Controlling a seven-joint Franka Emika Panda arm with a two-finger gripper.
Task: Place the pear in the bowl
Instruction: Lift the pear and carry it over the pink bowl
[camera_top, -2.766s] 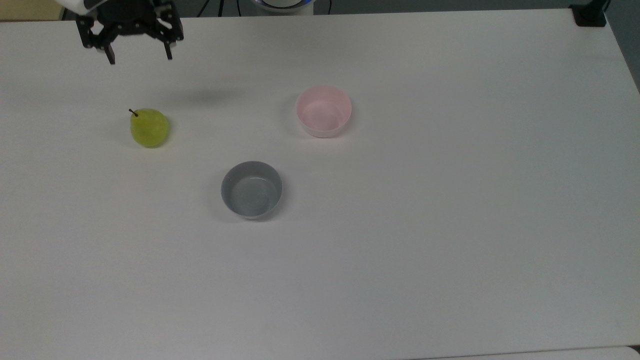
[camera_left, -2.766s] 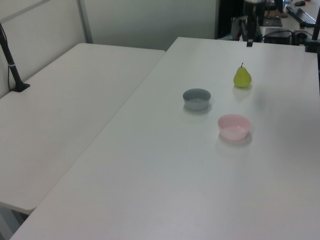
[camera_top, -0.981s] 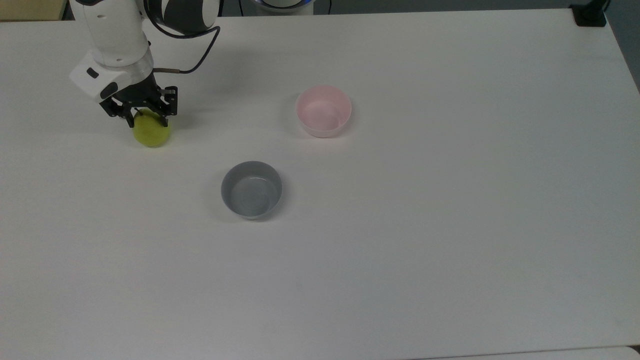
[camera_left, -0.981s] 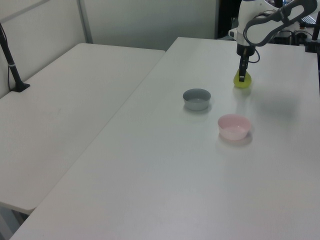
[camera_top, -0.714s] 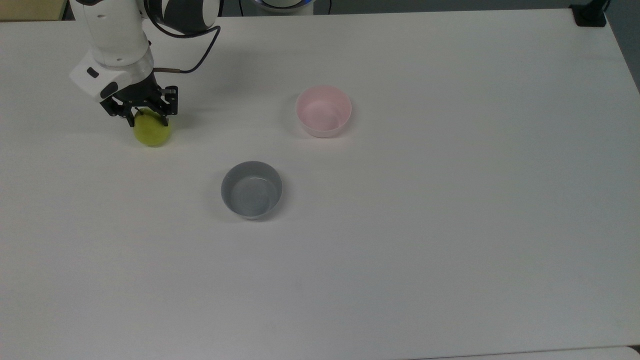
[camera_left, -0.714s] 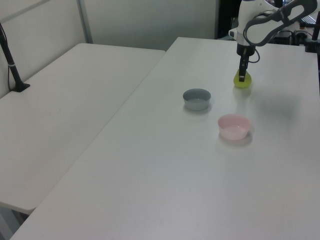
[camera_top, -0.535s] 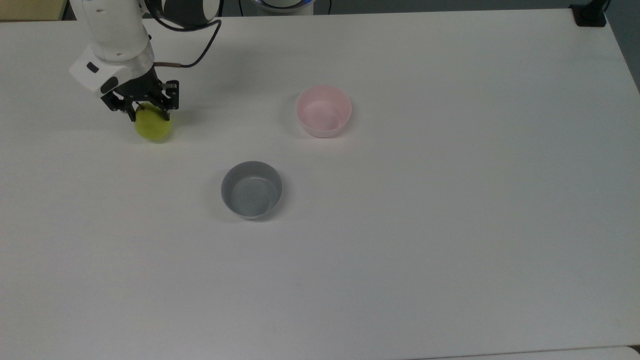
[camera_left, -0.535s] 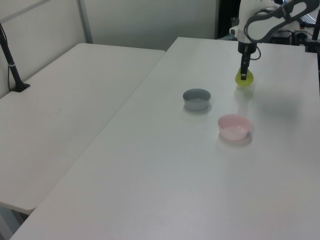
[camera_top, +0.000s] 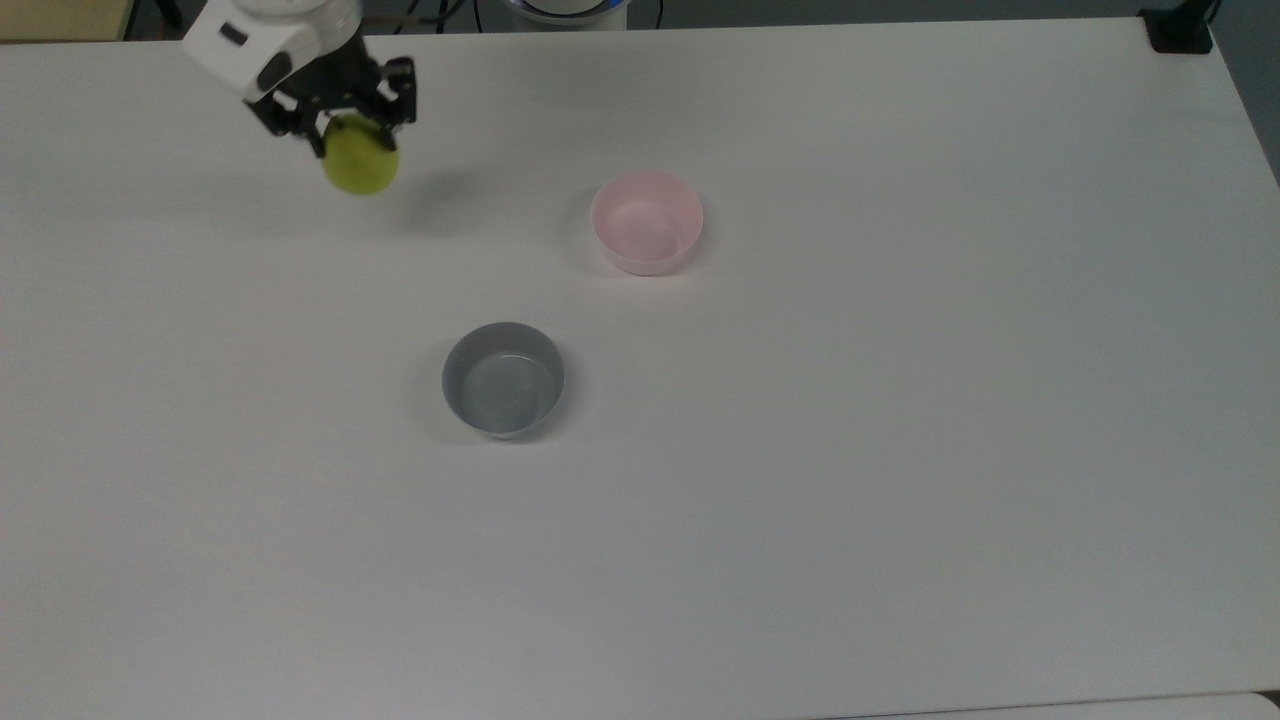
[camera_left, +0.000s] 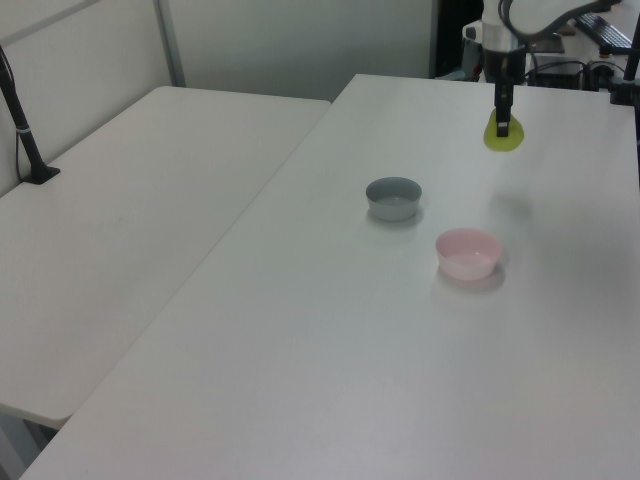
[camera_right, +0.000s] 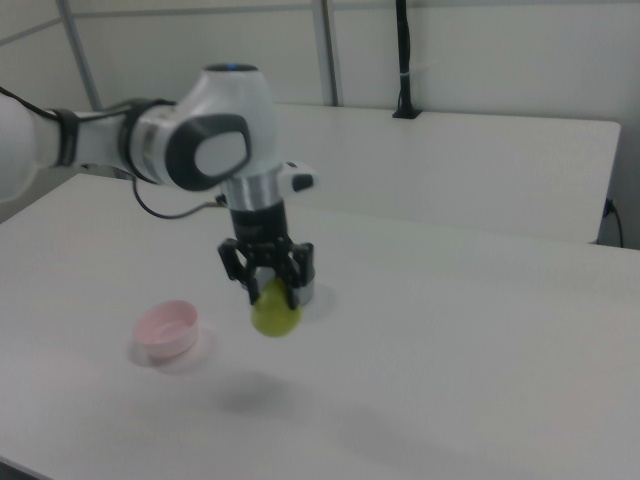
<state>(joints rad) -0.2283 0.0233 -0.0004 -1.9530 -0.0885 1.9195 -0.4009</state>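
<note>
The yellow-green pear (camera_top: 360, 165) (camera_left: 503, 137) (camera_right: 274, 316) hangs well above the white table, its shadow on the tabletop below it. My gripper (camera_top: 348, 128) (camera_left: 502, 126) (camera_right: 270, 291) is shut on the pear's upper part. The pale pink bowl (camera_top: 647, 221) (camera_left: 467, 253) (camera_right: 167, 329) stands upright with nothing in it, off to the top view's right of the pear and lower in the picture.
A grey bowl (camera_top: 503, 379) (camera_left: 393, 197) of like size stands nearer the front of the white table (camera_top: 900, 450). A second table (camera_left: 120, 230) adjoins on the left view's left. A black post (camera_top: 1180, 25) is clamped at the far right corner.
The gripper came down over the pear, shut on it, and has now lifted it off the table and carried it up and to the top view's right.
</note>
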